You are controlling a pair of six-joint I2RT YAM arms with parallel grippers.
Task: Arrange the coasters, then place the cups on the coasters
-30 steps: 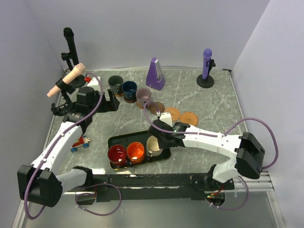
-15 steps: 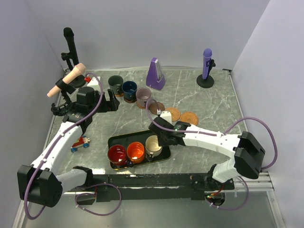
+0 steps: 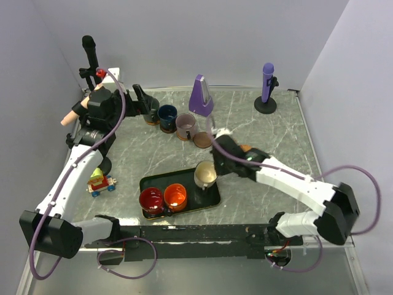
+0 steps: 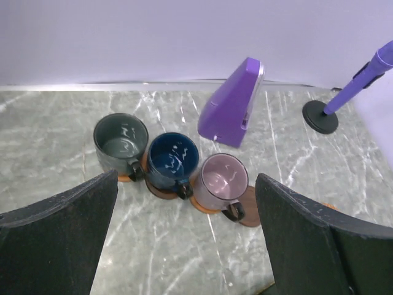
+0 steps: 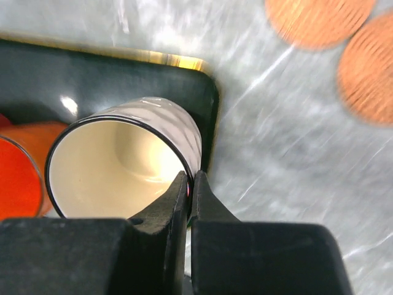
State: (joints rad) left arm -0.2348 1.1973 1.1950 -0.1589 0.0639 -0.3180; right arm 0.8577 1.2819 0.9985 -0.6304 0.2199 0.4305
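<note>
Left wrist view: the left gripper (image 3: 144, 103) is wide open and holds nothing. Its 2 black fingers (image 4: 58, 239) stand far apart. Out in front of it, 3 cups stand in a row. The green-grey cup (image 4: 121, 141) is on the left. The navy cup (image 4: 173, 161) is in the middle. The lilac cup (image 4: 220, 180) is on the right. They sit on brown coasters (image 4: 161, 189). 1 bare coaster (image 4: 250, 208) lies just to the right of the lilac cup. Behind the cups, farther from the gripper, stands a purple metronome (image 4: 232, 101).

The right gripper (image 5: 189, 178) is pinched tight shut on the side of the cream cup (image 5: 116, 166). I cannot tell if it has the wall or the handle. The cream cup is just left of the fingertips, over the corner of the black tray (image 5: 92, 67). I cannot tell if the cup touches the tray. The orange cup (image 5: 18, 166) is farther left of the fingertips. In the top view, the red cup (image 3: 151, 200) stands beside it on the tray. 2 bare coasters (image 5: 319, 18) lie on the table (image 3: 276, 129), ahead and to the right of the right gripper.
</note>
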